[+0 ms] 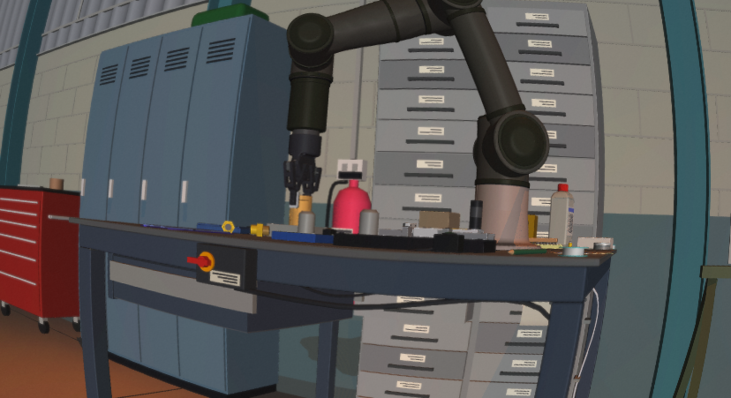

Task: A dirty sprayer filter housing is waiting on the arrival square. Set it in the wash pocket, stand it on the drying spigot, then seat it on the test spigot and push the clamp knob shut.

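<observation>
The tan filter housing (301, 209) stands upright at the far left part of the bench behind a grey spigot (306, 222), and my gripper (302, 191) is closed on its top, coming straight down from above. A second grey spigot (369, 221) stands further right. The dark fixture base (409, 240) lies along the bench's near edge, with a black clamp knob (450, 240) on it. The foot of the housing is hidden behind the spigot.
A red canister (351, 205) stands between the two spigots, close to the right of my gripper. Brass fittings (258, 230) and a blue plate (302, 236) lie left. A cardboard box (439, 219), a white bottle (561, 214) and small items sit near my base.
</observation>
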Available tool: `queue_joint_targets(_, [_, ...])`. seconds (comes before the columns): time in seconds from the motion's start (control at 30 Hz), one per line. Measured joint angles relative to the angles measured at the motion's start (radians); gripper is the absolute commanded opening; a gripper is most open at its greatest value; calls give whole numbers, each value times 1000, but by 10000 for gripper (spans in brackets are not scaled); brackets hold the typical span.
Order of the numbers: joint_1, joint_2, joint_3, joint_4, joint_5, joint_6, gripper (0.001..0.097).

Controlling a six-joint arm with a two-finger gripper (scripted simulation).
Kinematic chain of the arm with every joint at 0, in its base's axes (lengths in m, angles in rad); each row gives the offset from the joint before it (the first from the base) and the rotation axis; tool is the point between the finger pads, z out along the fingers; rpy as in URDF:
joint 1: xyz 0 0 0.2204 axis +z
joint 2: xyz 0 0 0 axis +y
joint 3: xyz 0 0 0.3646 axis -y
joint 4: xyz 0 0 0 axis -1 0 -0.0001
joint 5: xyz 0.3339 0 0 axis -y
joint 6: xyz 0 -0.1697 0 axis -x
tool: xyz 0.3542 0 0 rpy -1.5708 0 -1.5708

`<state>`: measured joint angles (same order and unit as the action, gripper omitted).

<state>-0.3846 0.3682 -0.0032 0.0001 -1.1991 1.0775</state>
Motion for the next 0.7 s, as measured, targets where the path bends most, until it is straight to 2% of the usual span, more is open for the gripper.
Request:
queue_joint_targets(0.23, [0,0,0,0,0,0,700])
queue_joint_targets(0.7, [0,0,1,0,-2,0,700])
